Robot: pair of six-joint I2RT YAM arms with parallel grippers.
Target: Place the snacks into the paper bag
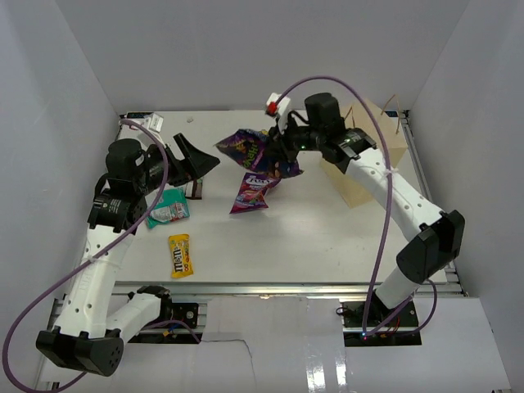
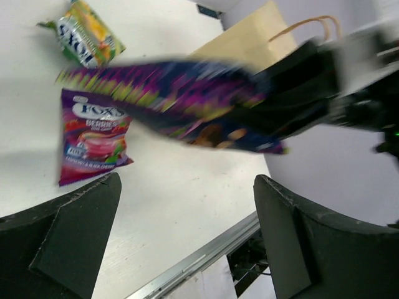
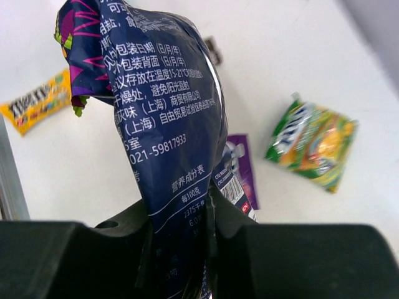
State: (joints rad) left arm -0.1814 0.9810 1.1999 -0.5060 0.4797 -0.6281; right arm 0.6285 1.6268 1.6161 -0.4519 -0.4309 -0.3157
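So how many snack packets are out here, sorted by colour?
dark blue packet, held in the right gripper: 1
purple packet: 1
green-yellow packet: 1
yellow packet: 1
teal packet: 1
brown packet: 1
Total: 6

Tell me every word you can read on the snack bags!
"FOX'S" and "BERRIES": purple packet.
"021-59817933", plus Chinese print: back of the held dark blue packet.
"m&m's": yellow packet.
"FOX'S": green-yellow packet.
Teal packet and brown packet: too blurred or small to read.
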